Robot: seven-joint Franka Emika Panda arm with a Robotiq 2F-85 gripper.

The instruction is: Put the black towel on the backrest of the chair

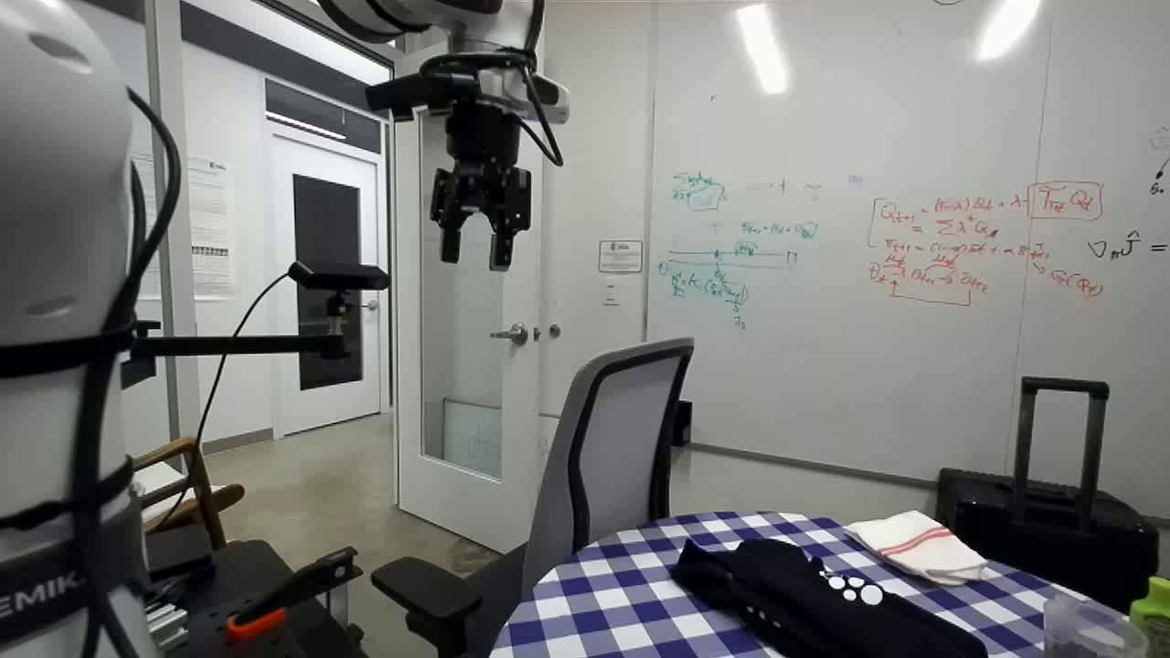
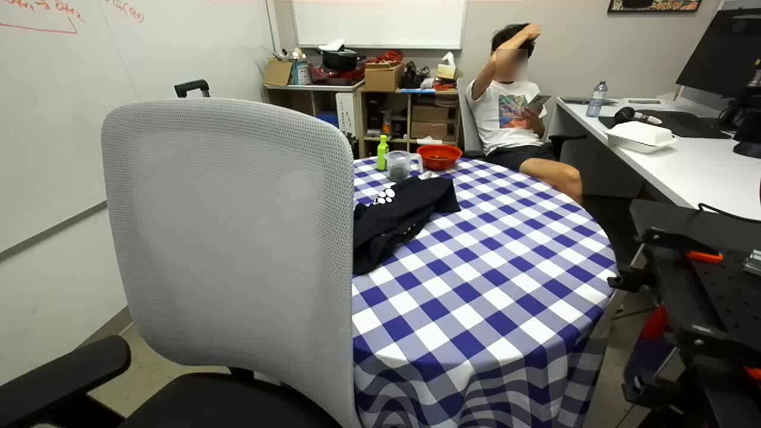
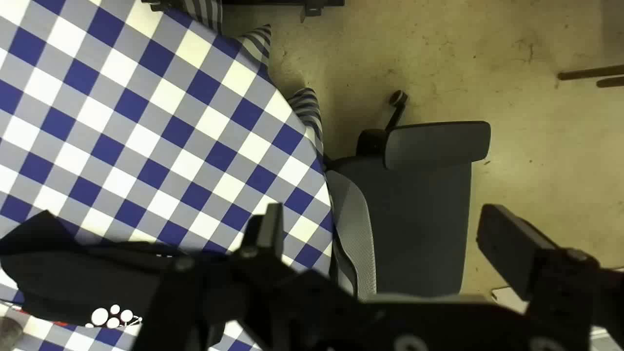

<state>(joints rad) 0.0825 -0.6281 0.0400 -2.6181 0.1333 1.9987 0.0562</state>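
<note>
The black towel (image 1: 777, 589), a dark cloth with white round spots, lies loosely bunched on the checked table. It also shows in an exterior view (image 2: 410, 208), partly hidden by the chair, and in the wrist view (image 3: 73, 285), partly covered by the gripper. The grey mesh backrest (image 1: 631, 448) stands upright at the table's edge; it fills much of an exterior view (image 2: 232, 232) and is seen from above in the wrist view (image 3: 356, 224). My gripper (image 1: 474, 254) is open and empty, pointing down, high above the backrest. In the wrist view its fingers (image 3: 380, 222) are wide apart.
The round table (image 2: 511, 297) has a blue-white checked cloth. A white towel (image 1: 919, 546), a clear jug (image 2: 401, 166), a green bottle (image 2: 381, 153) and a red bowl (image 2: 439, 157) stand on it. Chair armrests (image 1: 425, 585) stick out. A person (image 2: 511, 119) sits behind the table.
</note>
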